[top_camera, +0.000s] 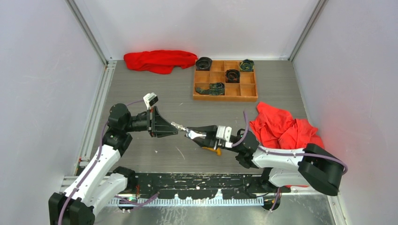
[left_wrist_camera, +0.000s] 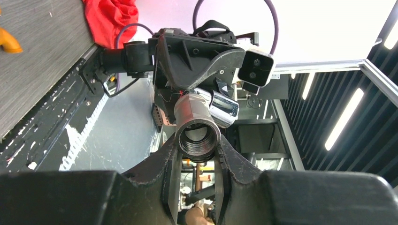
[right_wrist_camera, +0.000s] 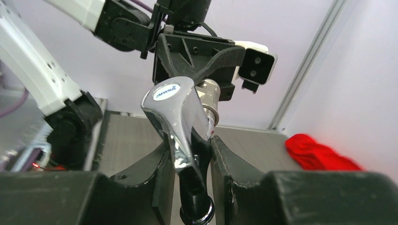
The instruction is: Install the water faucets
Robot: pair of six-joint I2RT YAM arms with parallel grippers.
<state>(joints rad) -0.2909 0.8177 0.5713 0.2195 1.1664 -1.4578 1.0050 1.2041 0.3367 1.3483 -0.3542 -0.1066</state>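
My left pincer [left_wrist_camera: 197, 145] is closed narrow on the silver faucet [left_wrist_camera: 199, 124]. Its matte black fingers [left_wrist_camera: 155, 166] press either side of the round threaded collar, a short tube of brushed metal with ridged threads around a dark, open mouth. Further right the same faucet widens into a mirror-bright, flattened lever handle bearing a small blue-and-white oval badge. My right pincer [right_wrist_camera: 187, 150] grips that handle narrowly between two black, curved fingers, so both pincers hold the one piece in the air between them. Just below my right pincer, toward the near edge, the orange faucet [top_camera: 213, 150] lies on the bench [top_camera: 159, 159], small and smooth with a bent spout; which way the spout faces I cannot tell. The bench is grey with a fine straight grain and a few pale scuffs. It is closed in by plain pale walls [top_camera: 42, 70] with metal posts [top_camera: 89, 33] in the far corners. Far beyond my left pincer lies a crumpled red cloth [top_camera: 159, 60]. Far beyond my right pincer sits a wooden tray [top_camera: 225, 98] split into square compartments, with dark rolls [top_camera: 232, 75] in several. A second red cloth [top_camera: 281, 129] is heaped just right of my right pincer's wrist. The silver faucet's long axis runs about level from pincer to pincer, threaded mouth toward the left, handle toward the right.
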